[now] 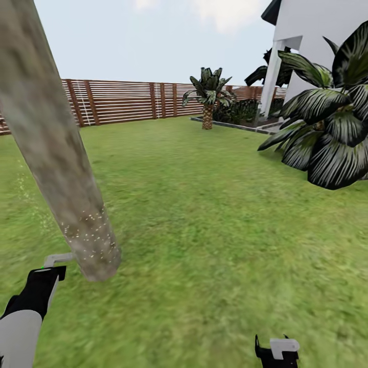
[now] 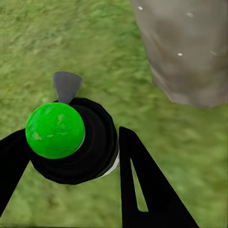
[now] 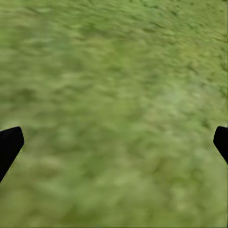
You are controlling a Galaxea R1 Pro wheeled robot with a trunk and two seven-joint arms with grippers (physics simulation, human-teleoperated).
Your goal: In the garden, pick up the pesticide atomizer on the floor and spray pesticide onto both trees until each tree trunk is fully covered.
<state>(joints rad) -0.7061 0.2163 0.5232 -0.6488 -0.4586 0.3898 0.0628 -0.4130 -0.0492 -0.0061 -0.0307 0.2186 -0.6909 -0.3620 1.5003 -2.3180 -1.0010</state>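
Risk: the grey nozzle sits low and just beside the thick mottled grey-brown tree trunk point(image 1: 56, 168), so spray may keep landing on one patch; pale specks show only near the trunk's base, around 7 o'clock in the head view, and the upper bark looks bare. The left gripper point(image 2: 71, 156) is closed around the black pesticide atomizer with a glossy green round cap point(image 2: 55, 130), fingers flanking its body. The right gripper point(image 3: 114, 142) is spread wide and empty over the blurry green lawn point(image 1: 214, 220), at 5 o'clock
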